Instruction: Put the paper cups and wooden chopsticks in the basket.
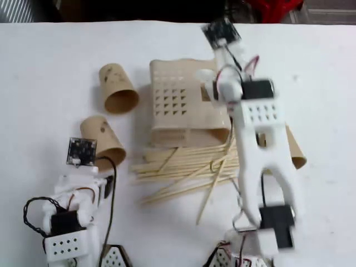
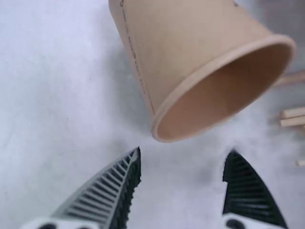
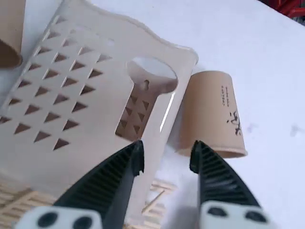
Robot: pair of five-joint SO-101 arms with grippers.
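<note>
On the white table (image 1: 44, 67) the basket (image 1: 183, 105) lies at the centre with a wall of triangular holes facing up. The wooden chopsticks (image 1: 183, 169) lie in a loose pile just in front of it, touching its near edge. We count four paper cups, all on their sides on the table, outside the basket. The far cup (image 1: 118, 89) lies to the left of the basket, and the near cup (image 1: 103, 139) lies just ahead of the left arm (image 1: 72, 222). Of the two right-hand cups, one is partly under the right arm (image 1: 261, 144) and the other is hidden by it in the high view.

As for writing, a thin line of dark print runs along the near cup's side in the left wrist view. A few dark printed marks sit on one right-hand cup in the right wrist view. Both are too small for us to read.

We see the left jaws spread wide and holding nothing, their tips just short of the near cup's open mouth and apart from it. We see the right jaws parted only a little, also holding nothing. The edge of the basket's handle wall sits between their tips, and one right-hand cup is just beside it. We cannot tell whether they touch that wall.
</note>
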